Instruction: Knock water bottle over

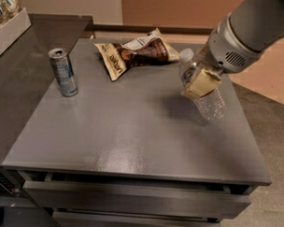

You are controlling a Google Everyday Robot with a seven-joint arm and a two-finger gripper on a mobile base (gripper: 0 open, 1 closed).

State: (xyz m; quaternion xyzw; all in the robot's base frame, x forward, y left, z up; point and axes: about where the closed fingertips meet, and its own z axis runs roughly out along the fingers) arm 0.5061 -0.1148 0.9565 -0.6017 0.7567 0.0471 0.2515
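A clear ribbed plastic water bottle with a white cap (212, 104) leans steeply, cap toward the back left, near the right edge of a grey metal surface (132, 129). The robot's beige tool (200, 83) covers its middle, clamped on it. The bottle looks light, thin-walled and slick, likely tipped easily by a push up high. Its label is hidden.

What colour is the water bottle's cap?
The cap is white, camera view; the gripper is against the tilted water bottle.
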